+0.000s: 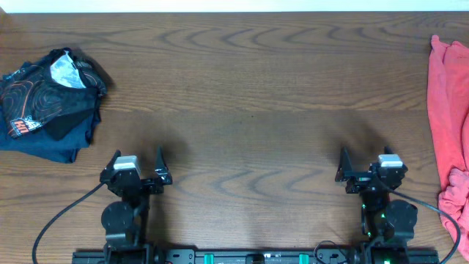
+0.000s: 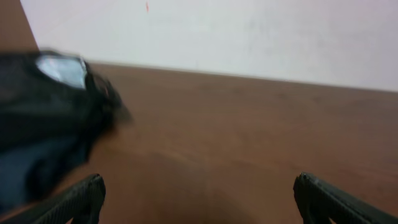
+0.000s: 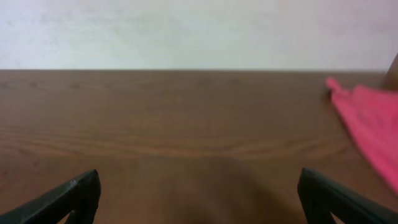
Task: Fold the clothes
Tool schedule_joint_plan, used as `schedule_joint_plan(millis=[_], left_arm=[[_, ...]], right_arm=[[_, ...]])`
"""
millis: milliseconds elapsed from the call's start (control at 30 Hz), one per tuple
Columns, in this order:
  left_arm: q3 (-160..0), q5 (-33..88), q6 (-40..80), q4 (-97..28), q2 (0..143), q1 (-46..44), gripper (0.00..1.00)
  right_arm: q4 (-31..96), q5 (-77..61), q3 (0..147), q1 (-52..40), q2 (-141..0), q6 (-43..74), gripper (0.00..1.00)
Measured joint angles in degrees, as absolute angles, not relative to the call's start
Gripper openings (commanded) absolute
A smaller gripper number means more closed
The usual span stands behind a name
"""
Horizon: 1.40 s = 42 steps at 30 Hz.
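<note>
The coral-red clothes [image 1: 448, 125] lie bunched along the table's right edge, partly cut off by the frame; the right wrist view shows a corner of the same clothes [image 3: 370, 121] at its right side. My left gripper [image 1: 137, 162] is raised above the table near the front edge, left of centre, open with only bare wood between its fingers. My right gripper [image 1: 364, 161] moves above the table near the front edge at the right, open and empty, a short way left of the clothes. Wide-apart fingertips show in both wrist views: left gripper [image 2: 199, 193], right gripper [image 3: 199, 193].
A dark navy swirl-printed garment [image 1: 50, 103] lies crumpled at the table's left; it also fills the left of the left wrist view as the dark garment [image 2: 43, 118]. Brown wooden table [image 1: 249, 95] stretches between the two garments. A pale wall [image 3: 199, 31] stands behind the far edge.
</note>
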<state>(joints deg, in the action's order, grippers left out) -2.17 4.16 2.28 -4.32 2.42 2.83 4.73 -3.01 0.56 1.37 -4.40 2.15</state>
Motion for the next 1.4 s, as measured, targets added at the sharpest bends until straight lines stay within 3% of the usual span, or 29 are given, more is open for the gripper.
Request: schedule_joint_plan(millis=[300, 633, 867, 1133, 1400], left_arm=[[-10.74, 9.26, 7.68, -23.05, 15.29, 2.83, 0.98], [-32.97, 10.59, 8.36, -42.96, 32.56, 2.81, 0.98], [-39.48, 12.47, 8.8, -48.86, 39.38, 2.79, 0.98], [-39.57, 15.33, 8.82, -49.1, 39.64, 2.79, 0.98], [-39.66, 16.08, 8.82, -49.1, 39.64, 2.79, 0.98]], right_arm=[[20.05, -3.03, 11.16, 1.37, -16.49, 6.44, 0.99], [34.85, -3.03, 30.37, 1.37, -40.71, 6.33, 0.99], [30.96, -4.14, 34.59, 1.39, -53.28, 7.29, 0.99], [33.3, 20.27, 34.85, 8.1, -63.42, 23.88, 0.96], [16.97, 28.42, 35.03, 17.5, -75.72, 29.82, 0.99]])
